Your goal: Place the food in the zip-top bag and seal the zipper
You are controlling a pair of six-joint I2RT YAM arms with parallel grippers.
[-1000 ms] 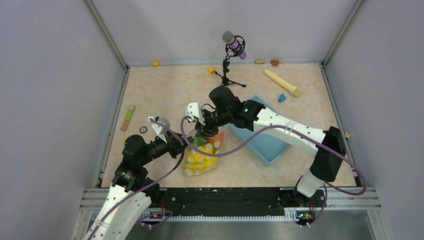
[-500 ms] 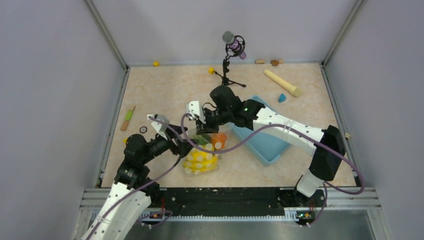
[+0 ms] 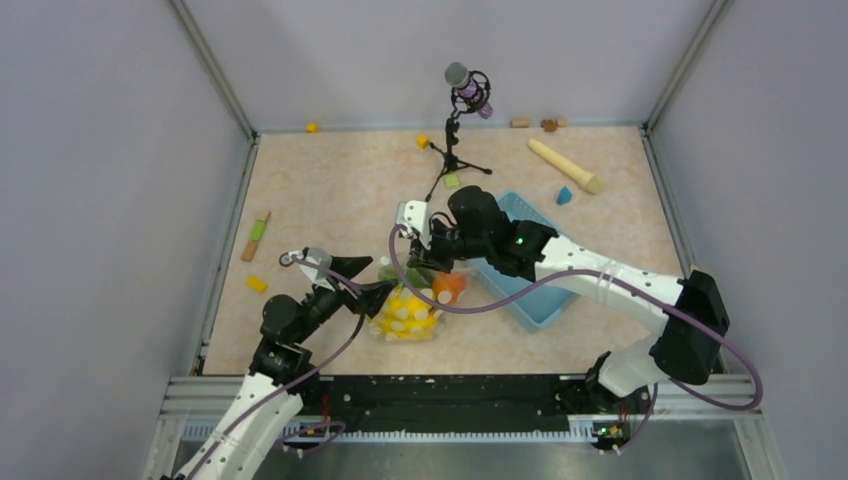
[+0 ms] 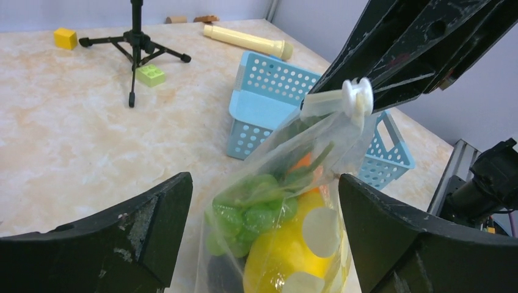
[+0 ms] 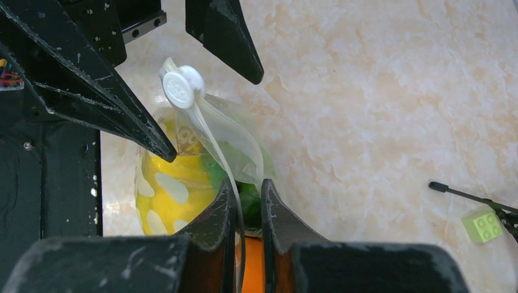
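right gripper (image 5: 247,186) pinches the zipper (image 5: 211,141) of the zip-top bag (image 4: 317,143) — left gripper (image 4: 262,183) spread wide, holding nothing.

The top view looks down from high at the near edge on the whole table (image 3: 330,180). The left wrist view faces far and right, close to the zip-top bag (image 4: 287,201); the right wrist view looks down on it.

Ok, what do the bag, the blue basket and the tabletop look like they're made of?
The zip-top bag: thin soft plastic film, clear and glossy, creased and see-through, with white dots. The blue basket: rigid moulded plastic, fairly matte, with rows of round holes. The tabletop: smooth beige marble pattern, probably laminate or print rather than stone.
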